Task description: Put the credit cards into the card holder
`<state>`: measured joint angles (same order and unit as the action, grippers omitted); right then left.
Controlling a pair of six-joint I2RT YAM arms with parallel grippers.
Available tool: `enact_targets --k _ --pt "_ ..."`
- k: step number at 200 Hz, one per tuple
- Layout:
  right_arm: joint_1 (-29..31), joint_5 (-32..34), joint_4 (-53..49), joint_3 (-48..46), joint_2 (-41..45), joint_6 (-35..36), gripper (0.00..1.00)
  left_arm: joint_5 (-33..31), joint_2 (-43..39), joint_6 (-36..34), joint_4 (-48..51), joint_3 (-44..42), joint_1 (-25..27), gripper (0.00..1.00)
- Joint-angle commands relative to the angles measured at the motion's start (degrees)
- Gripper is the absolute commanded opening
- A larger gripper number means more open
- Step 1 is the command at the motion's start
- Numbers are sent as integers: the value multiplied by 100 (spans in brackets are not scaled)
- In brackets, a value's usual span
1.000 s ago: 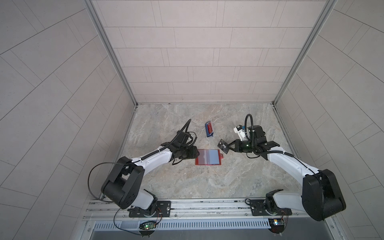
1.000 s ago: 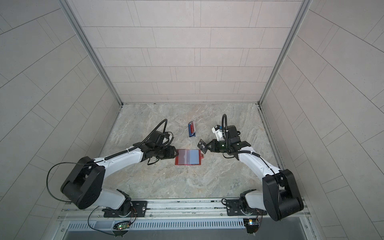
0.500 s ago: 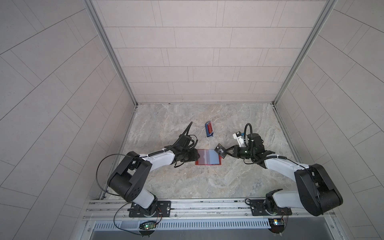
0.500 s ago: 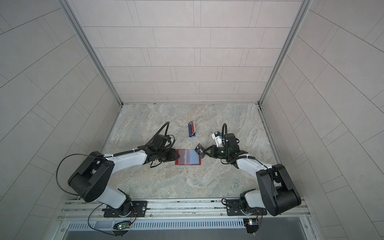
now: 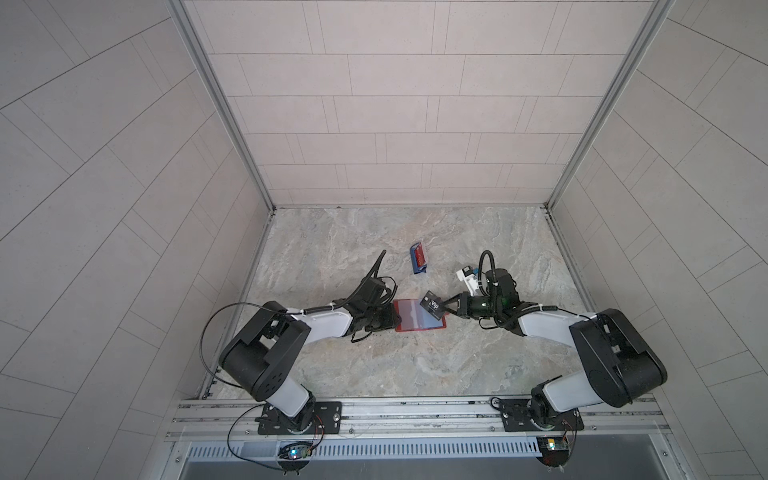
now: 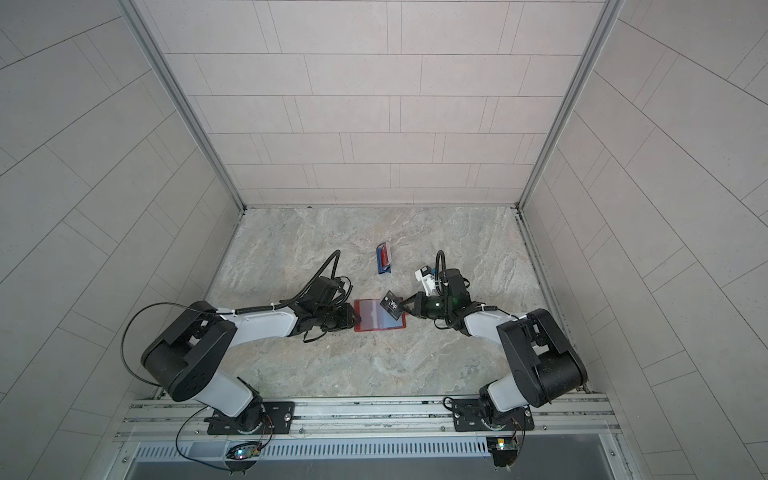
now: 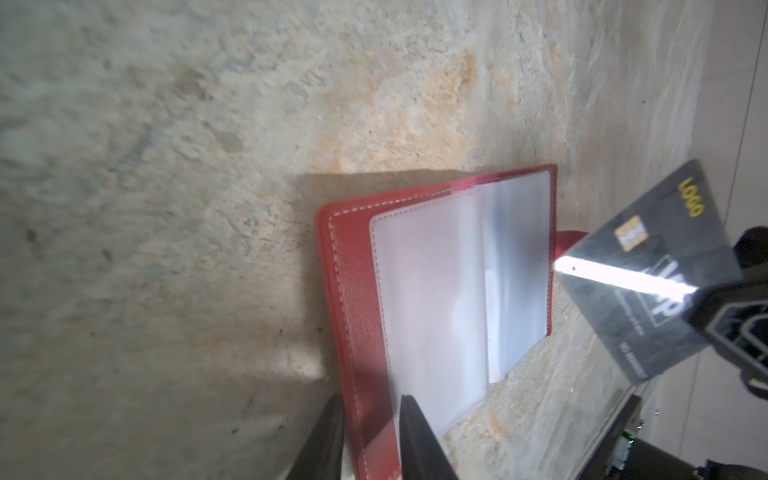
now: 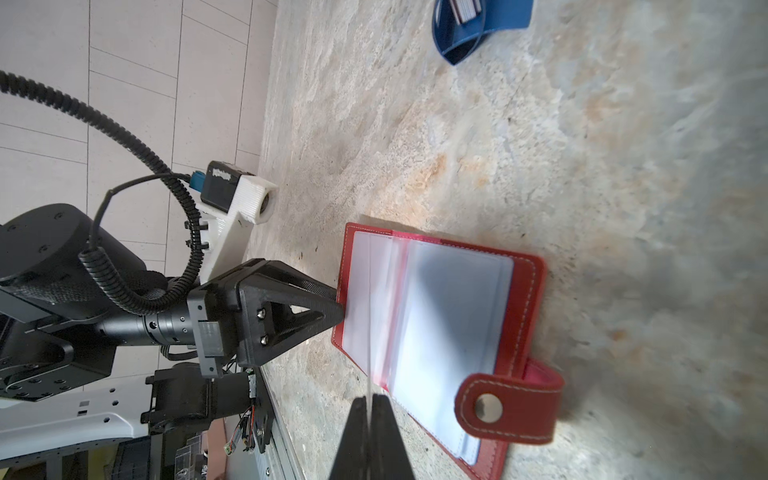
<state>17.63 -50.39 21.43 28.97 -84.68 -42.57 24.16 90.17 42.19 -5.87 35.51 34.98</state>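
Note:
The red card holder (image 5: 409,328) (image 6: 370,327) lies open on the stone floor, clear sleeves up, snap tab (image 8: 507,411) on its right side. No card shows inside its right sleeve. My left gripper (image 5: 395,322) (image 7: 370,399) sits low at the holder's left edge, its fingers apart at the red cover (image 7: 353,291). My right gripper (image 5: 446,309) (image 8: 368,401) is shut on the black VIP card (image 5: 432,307) (image 6: 390,306) (image 7: 648,282). That card hangs tilted over the holder's right edge.
A small blue stand (image 5: 418,258) (image 6: 384,257) (image 8: 478,25) holding a red card (image 5: 420,255) stands behind the holder. Tiled walls close in three sides. The metal rail (image 5: 415,411) with both arm bases runs along the front.
My right gripper has carried the black card leftward to the holder's right edge. The left gripper has moved in on the holder's left edge and its jaws are still apart.

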Motion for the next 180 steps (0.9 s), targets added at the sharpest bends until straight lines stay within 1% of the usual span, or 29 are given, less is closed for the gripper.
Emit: enact_targets --k 1,43,48,52,60,118,140,180 --pt "30 -50 192 -41 -98 -68 0 -50 118 283 -199 -147 120 25" --pt "37 -23 359 -80 -278 -96 0 -101 219 375 -300 -167 236 24" --pt "39 -28 405 -94 -307 -117 0 -103 231 384 -304 -167 245 24" --pt "39 -32 425 -100 -331 -128 0 -113 229 390 -301 -167 252 21" --pt "39 -23 464 -107 -359 -137 0 -131 239 399 -305 -167 262 21" --pt "31 8 706 -161 -591 -207 0 -174 260 360 -263 -184 299 21" --pt "30 38 869 -215 -595 -303 0 -183 274 351 -244 -184 300 21" --pt "30 80 872 -256 -536 -296 0 -223 312 342 -232 -208 314 21"
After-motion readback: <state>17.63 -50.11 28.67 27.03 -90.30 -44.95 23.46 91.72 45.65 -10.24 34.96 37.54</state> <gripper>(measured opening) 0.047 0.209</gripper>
